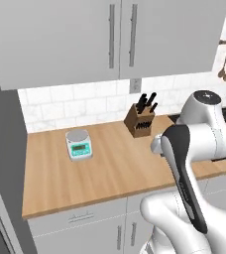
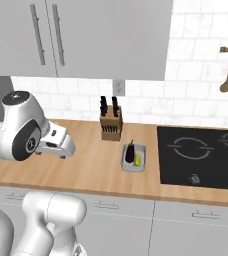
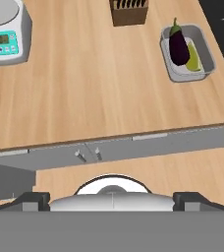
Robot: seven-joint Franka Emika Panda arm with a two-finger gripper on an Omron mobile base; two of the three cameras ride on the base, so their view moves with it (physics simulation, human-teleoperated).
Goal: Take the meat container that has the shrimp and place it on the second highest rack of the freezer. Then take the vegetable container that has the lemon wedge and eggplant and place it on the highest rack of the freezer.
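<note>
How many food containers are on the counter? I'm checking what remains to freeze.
1. The vegetable container with the eggplant and lemon wedge sits on the counter between the knife block and the cooktop. Others may lie outside these views.

My two base cameras look forward and down from behind the arm, sharing the counter (image 1: pixel 110 163) and knife block (image 2: pixel 110 126), while my hand camera looks down over the counter's front edge.
</note>
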